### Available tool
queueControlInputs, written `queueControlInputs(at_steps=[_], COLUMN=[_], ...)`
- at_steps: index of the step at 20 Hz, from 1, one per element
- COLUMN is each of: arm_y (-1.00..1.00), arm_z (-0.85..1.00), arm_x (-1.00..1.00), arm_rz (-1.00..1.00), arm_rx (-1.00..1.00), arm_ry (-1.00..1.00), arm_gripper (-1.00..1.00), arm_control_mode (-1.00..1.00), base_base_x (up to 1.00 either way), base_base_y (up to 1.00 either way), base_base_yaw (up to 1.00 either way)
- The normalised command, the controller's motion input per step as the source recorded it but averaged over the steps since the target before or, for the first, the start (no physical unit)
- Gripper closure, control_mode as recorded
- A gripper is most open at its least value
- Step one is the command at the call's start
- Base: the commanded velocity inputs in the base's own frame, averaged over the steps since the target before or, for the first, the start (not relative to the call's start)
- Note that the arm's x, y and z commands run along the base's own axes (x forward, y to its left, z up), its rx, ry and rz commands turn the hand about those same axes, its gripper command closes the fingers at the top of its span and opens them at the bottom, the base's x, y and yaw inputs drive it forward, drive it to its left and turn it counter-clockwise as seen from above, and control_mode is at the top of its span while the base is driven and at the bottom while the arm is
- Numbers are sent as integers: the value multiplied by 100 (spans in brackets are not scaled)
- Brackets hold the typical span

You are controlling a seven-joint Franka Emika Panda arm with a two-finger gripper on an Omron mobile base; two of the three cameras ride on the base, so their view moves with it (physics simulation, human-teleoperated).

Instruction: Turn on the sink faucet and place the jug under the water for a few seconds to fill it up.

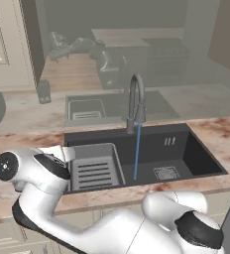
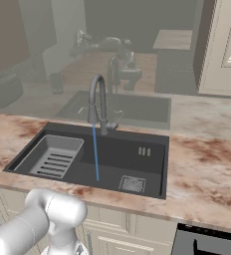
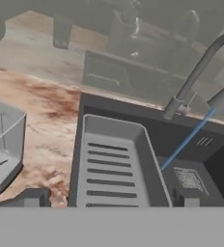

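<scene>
Gripper (image 3: 111,197): jaws spread wide with nothing between them; the two dark finger tips stand at the bottom of the hand view, one over the counter edge, the other over the basin.
Rack (image 3: 115,166): light grey ribbed insert directly ahead of the tips, sitting in the left part of the sink; its slotted floor carries nothing.
Jug (image 3: 3,144): translucent, square-sided, upright on the counter left of the sink and apart from the finger tips; no blue shows inside it.
Sink (image 1: 196,156): black recessed basin; holds the rack on the left, a square drain grate (image 1: 166,172) on the right.
Water (image 1: 137,151): thin bright-blue stream dropping straight from the nozzle to the basin floor, landing between the rack and the drain grate.
Faucet (image 1: 135,101): dark grey gooseneck at the back rim of the sink, spout arched forward over the basin.
Counter (image 2: 202,169): mottled reddish-brown stone surrounding the basin.
Arm (image 1: 42,173): white, bent over the front left corner of the sink in the left base view.
Jug again: greyish, far left of the right base view, left of the sink.
</scene>
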Motion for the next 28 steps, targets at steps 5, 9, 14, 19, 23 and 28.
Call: queueControlInputs(at_steps=[5,9,14,19,23,28], arm_y=[14,4,14,11,17,23], arm_z=[-90,-62,-46,-25,-2,0], arm_x=[-1,14,2,0,0,11], arm_rz=[0,0,7,10,1,0], arm_rx=[12,17,22,12,1,0], arm_ry=[-6,0,-8,-24,-32,-23], arm_gripper=[-100,-100,-100,-100,-100,-100], arm_control_mode=[-100,-100,-100,-100,-100,-100], base_base_x=[0,0,0,0,0,0], base_base_y=[0,0,0,0,0,0], base_base_yaw=[0,0,0,0,0,0])
